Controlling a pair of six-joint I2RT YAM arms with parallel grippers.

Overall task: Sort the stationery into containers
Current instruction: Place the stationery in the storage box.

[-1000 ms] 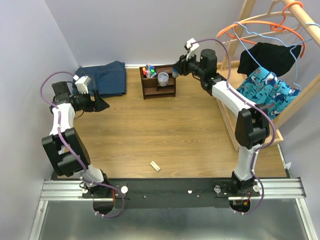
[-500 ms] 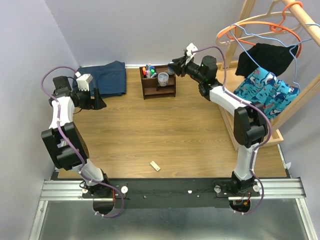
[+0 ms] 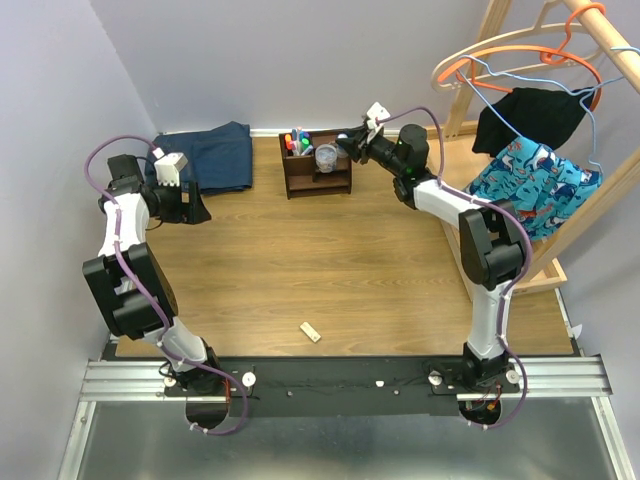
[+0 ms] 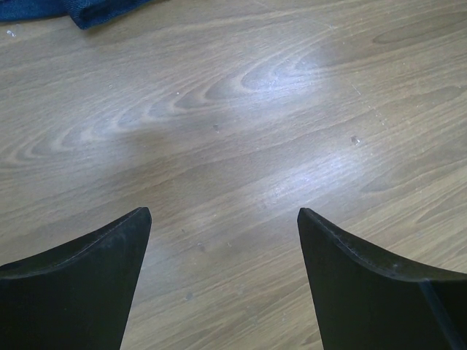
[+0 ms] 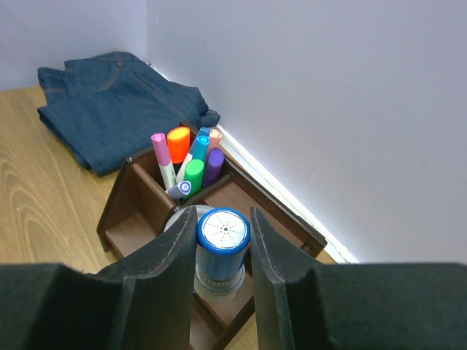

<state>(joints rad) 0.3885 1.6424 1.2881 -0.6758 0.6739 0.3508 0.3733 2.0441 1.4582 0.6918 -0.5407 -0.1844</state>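
The big wooden bench (image 3: pixel 300 260) has folded blue jeans (image 3: pixel 215 155) at its far left corner. The brown organiser (image 3: pixel 320 187) stands by the back wall. The right end effector (image 3: pixel 347 146) has reached out over the organiser. Its two fingers are closed on the blue-grey cylinder (image 5: pixel 223 232), one on each side. The cylinder's round white top faces the wrist camera. Its long side points down, away from the camera, at a low shelf right under it. So I think the next move is a short one, straight down onto that shelf, and then letting go. The left end effector (image 4: pixel 222 213) is wide open and holds nothing. It hangs over bare wood near the jeans. The markers (image 5: pixel 188 157) stand caps up in the tall pen part, just behind the cylinder. The clear tub (image 3: pixel 326 156) sits on a shelf, but the cylinder hides most of it from the wrist camera. The cylinder's bottom is hidden too, so I cannot tell if it touches the shelf. The little beige block (image 3: pixel 311 332) lies alone near the arm bases, well apart from both end effectors.
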